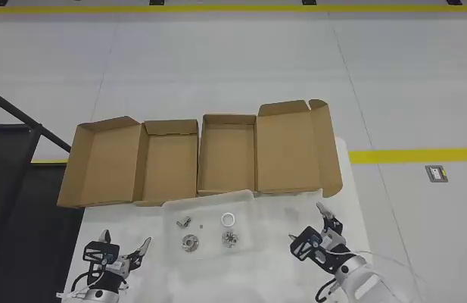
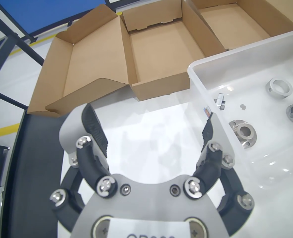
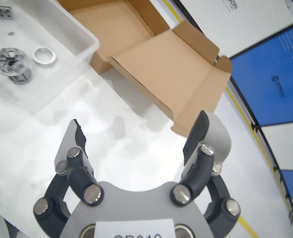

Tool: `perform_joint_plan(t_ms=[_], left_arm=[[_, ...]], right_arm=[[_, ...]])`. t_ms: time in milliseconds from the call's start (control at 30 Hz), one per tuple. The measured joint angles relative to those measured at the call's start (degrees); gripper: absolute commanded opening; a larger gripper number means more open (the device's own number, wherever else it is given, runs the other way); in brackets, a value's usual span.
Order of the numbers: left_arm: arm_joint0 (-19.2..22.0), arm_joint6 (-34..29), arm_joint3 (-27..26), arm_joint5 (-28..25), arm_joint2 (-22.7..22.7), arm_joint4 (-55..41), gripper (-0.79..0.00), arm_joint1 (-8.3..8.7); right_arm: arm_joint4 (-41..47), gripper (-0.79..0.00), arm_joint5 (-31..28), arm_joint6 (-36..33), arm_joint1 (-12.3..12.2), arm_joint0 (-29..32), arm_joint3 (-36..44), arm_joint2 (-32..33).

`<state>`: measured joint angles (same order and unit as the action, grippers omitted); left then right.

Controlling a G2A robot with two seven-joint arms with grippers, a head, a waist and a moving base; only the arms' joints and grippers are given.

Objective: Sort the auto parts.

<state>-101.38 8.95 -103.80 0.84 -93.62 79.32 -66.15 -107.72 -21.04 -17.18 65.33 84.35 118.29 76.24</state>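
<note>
While both hands hang wide open and hold nothing, the left hand near the front left corner of the bench and the right hand near its front right corner, a clear tray sits between them. It holds a ring, a small bolt, a round flange and a toothed part, all apart. Just behind the tray, along the far edge, a left box and a right box stand side by side with their lids open.
</note>
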Motion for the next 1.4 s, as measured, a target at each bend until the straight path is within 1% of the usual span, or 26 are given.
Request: perform_joint_plan(t_ms=[100, 200, 567, 633, 733, 800, 867, 933, 1067, 1100, 1167, 1200, 1233, 1400], left_arm=[[-0.7, 0.7, 0.0, 0.2, -0.4, -0.2, 0.0, -0.09], [-0.8, 0.8, 0.0, 0.2, -0.4, -0.1, 0.0, -0.11], [-0.8, 0.8, 0.0, 0.2, -0.4, -0.1, 0.0, -0.11], [-0.8, 0.8, 0.0, 0.2, -0.4, -0.1, 0.0, -0.11], [-0.8, 0.8, 0.0, 0.2, -0.4, -0.1, 0.0, -0.11], [-0.8, 0.8, 0.0, 0.2, -0.4, -0.1, 0.0, -0.11], [-0.8, 0.8, 0.0, 0.2, -0.4, -0.1, 0.0, -0.11], [-0.8, 0.8, 0.0, 0.2, -0.4, -0.1, 0.0, -0.11], [-0.8, 0.8, 0.0, 0.2, -0.4, -0.1, 0.0, -0.11], [-0.8, 0.8, 0.0, 0.2, -0.4, -0.1, 0.0, -0.11], [-0.8, 0.8, 0.0, 0.2, -0.4, -0.1, 0.0, -0.11], [-0.8, 0.8, 0.0, 0.2, -0.4, -0.1, 0.0, -0.11], [-0.8, 0.8, 0.0, 0.2, -0.4, -0.1, 0.0, -0.11], [-0.8, 0.8, 0.0, 0.2, -0.4, -0.1, 0.0, -0.11]], right_arm=[[0.3, 0.0, -4.0, -4.7, 0.9, -6.5, -1.6, -6.7], [1.7, 0.0, -7.6, -7.2, 1.7, -11.8, -3.3, -12.4], [1.7, 0.0, -7.4, -7.2, 1.7, -11.7, -3.3, -12.2], [1.9, 0.0, -8.1, -6.3, 1.7, -11.8, -3.4, -12.6], [4.9, 0.0, -9.6, -2.3, 2.3, -14.4, -5.5, -15.0], [7.4, 0.0, -8.7, -2.6, 3.3, -17.8, -8.5, -18.2], [10.0, 0.0, -7.4, -4.3, 4.5, -21.5, -11.2, -21.8], [13.3, 0.0, -5.4, -7.9, 6.2, -26.1, -14.9, -25.9], [20.1, 0.0, -0.2, -17.9, 9.6, -33.9, -21.9, -32.5], [23.1, 0.0, 0.5, -21.0, 10.6, -35.9, -24.3, -33.9], [27.5, 0.0, 0.2, -25.9, 11.8, -38.9, -27.4, -35.4], [28.7, 0.0, 0.0, -27.9, 12.0, -39.9, -28.1, -35.6], [28.8, 0.0, 0.0, -28.3, 12.0, -39.9, -28.2, -35.6], [28.4, 0.0, 0.0, -27.4, 11.9, -39.6, -28.0, -35.5]])
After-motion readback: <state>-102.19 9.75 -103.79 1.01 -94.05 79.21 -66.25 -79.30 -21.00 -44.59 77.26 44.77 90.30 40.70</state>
